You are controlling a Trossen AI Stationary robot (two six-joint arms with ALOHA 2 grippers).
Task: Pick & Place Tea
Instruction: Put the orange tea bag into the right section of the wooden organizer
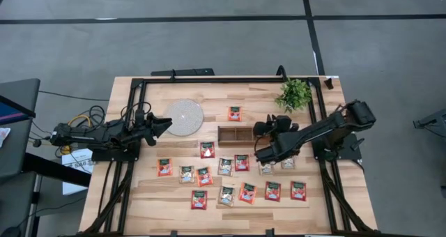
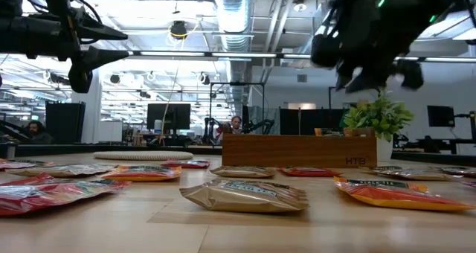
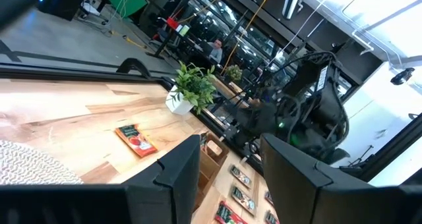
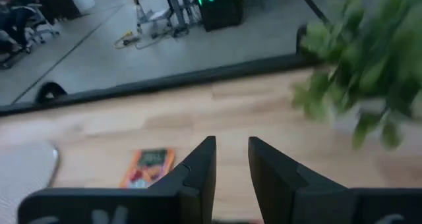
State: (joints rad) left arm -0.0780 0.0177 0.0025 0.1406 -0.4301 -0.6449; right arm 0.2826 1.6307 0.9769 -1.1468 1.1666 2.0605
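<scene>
Tea lies loose all over the worktop [image 1: 139, 195]. Most of the sachets [image 1: 241, 162] sit in rough rows on the near side of the wooden tray [image 1: 235, 134], and one red sachet [image 1: 234, 113] lies alone on the far side, between the round disc [image 1: 183, 116] and the potted plant [image 1: 293, 94].

My right fingers [image 1: 268, 129] hang raised just by the tray's right end, a narrow gap between them and, as far as I can see, nothing in it. My left fingers [image 1: 164, 125] wait part open and empty at the edge of the disc.

I judge the step in hand to be fetching a sachet. These are flat and slippery-looking, so I should come down straight over one and set my tips across it or at an edge. I should close firmly enough to buckle it up into the grip, and lift only once it comes clear of its neighbours. The lone red one beyond the tray is nearest. The pale ones under my right arm lie close together, so I must take care not to drag two.

From above I make out no sachet in the tray's two left compartments, though its walls shade them, and my arm hides the right one. The disc carries nothing.
</scene>
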